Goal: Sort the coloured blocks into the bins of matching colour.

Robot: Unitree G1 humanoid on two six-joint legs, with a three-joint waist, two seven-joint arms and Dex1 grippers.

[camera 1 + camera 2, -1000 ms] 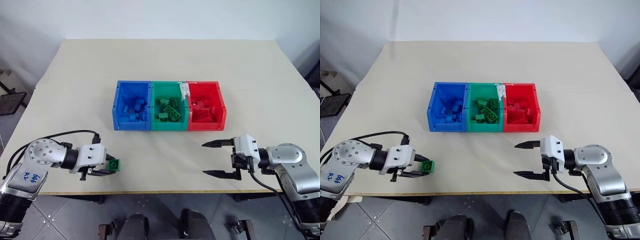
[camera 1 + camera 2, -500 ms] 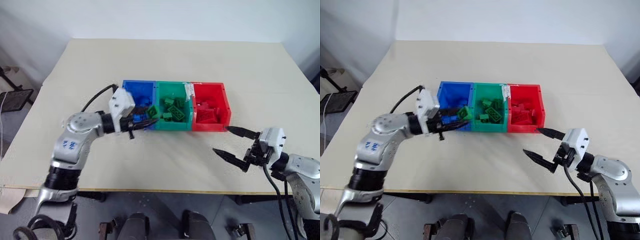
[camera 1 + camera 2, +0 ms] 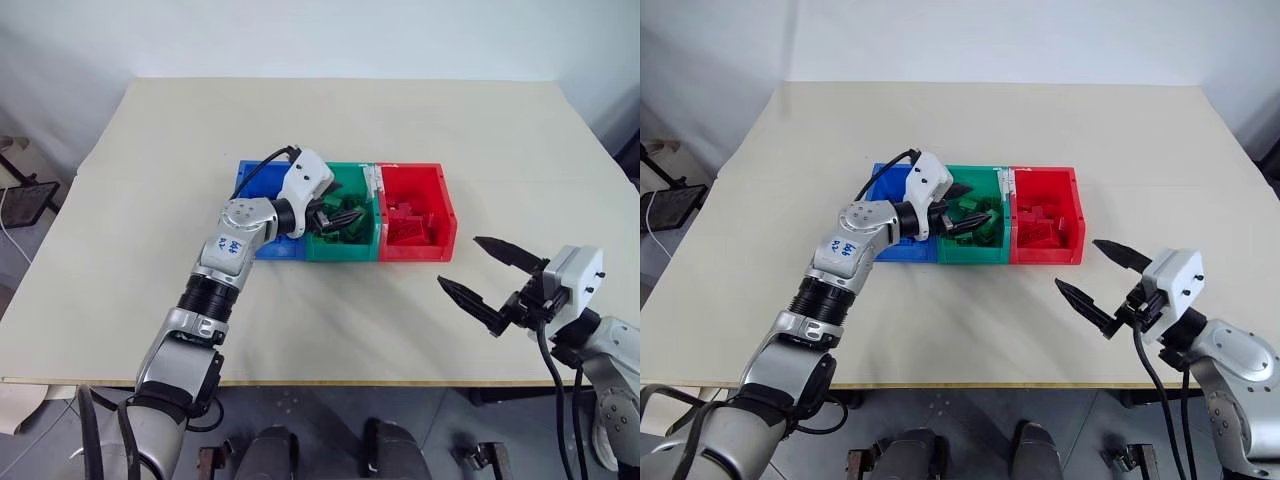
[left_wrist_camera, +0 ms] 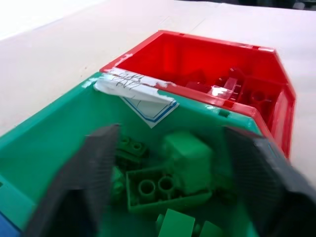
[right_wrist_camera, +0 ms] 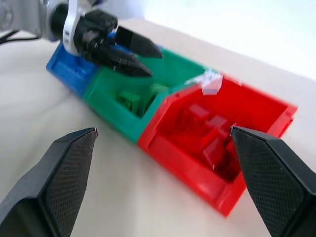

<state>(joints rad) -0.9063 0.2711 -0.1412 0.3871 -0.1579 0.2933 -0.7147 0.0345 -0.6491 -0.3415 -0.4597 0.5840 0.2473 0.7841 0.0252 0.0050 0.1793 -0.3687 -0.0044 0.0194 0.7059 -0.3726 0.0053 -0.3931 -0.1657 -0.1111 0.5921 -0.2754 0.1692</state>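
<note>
The three joined bins sit mid-table: blue bin (image 3: 258, 180), green bin (image 3: 345, 248), red bin (image 3: 408, 167). My left gripper (image 3: 348, 208) hangs open over the green bin, with nothing between its fingers (image 4: 94, 168). Below it, green blocks (image 4: 158, 190) lie in the bin, and one blurred green block (image 4: 190, 155) is falling towards them, apart from both fingers. Red blocks (image 3: 405, 225) lie in the red bin. My left arm hides much of the blue bin's inside. My right gripper (image 3: 458, 261) is open and empty, above the table in front and to the right of the red bin.
A strip of white tape (image 4: 136, 91) sticks to the rim between the green and red bins. Bare table (image 3: 330, 320) spreads all around the bins, and its front edge lies nearer me than my right gripper.
My left arm swung from the table's front left up to the green bin with a green block, then opened; the block has left its fingers. My right gripper rose slightly and turned.
</note>
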